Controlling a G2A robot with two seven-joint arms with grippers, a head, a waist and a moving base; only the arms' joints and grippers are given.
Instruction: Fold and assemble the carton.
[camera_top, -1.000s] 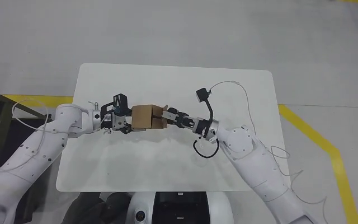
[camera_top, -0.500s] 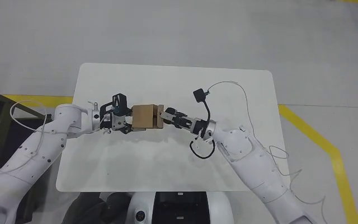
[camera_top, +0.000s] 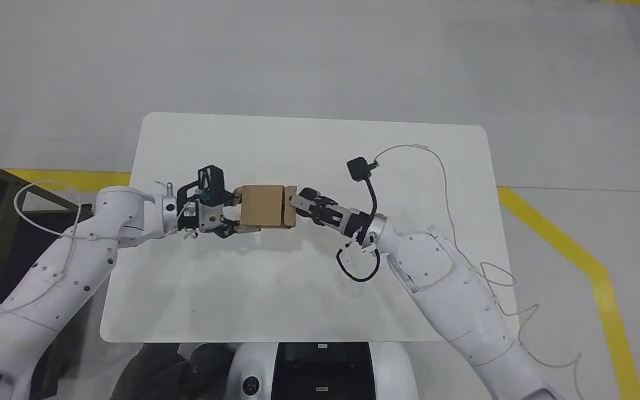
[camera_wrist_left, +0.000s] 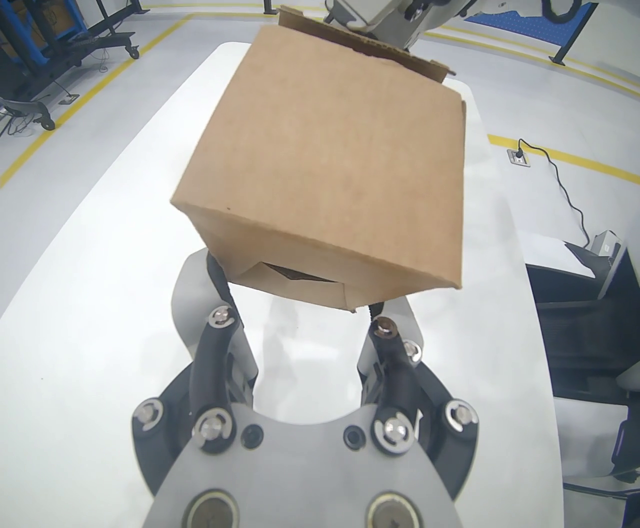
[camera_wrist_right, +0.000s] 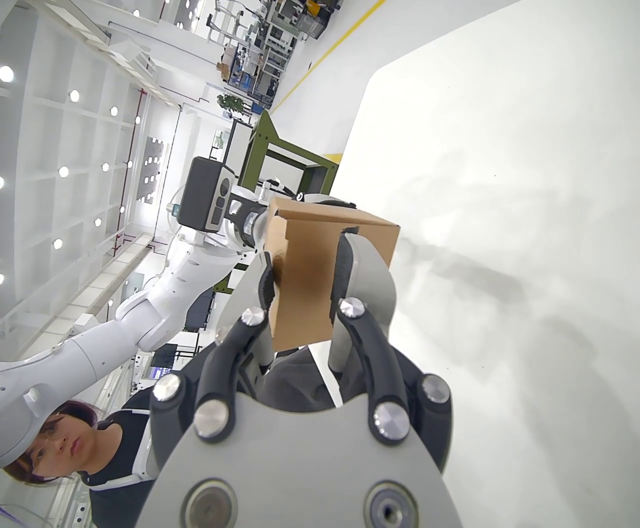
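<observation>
**Worktop** (camera_top: 300, 300): one. White, with rounded corners.

**Left end effector** (camera_wrist_left: 300, 305): one. It sits at the carton's left end, over the middle of the worktop. Its fingers are closed part-way, gripping the carton.

**Carton** (camera_top: 265, 206): one. Brown corrugated board, squared up into a box. It is held above the middle of the worktop, between the two end effectors.
- Long axis: runs left to right, with one end facing each arm.
- Left-facing end: flap tucked in, with a slight gap.
- Right-facing end: one flap stands ajar.

**Right end effector** (camera_wrist_right: 306, 255): one. Closed part-way onto the carton's right end, with its fingers at the flap.

**Floor** (camera_top: 320, 60): grey, lying beyond the worktop and around it.

**Yellow floor line** (camera_top: 560, 235): two stretches, one on each side of the worktop.
</observation>
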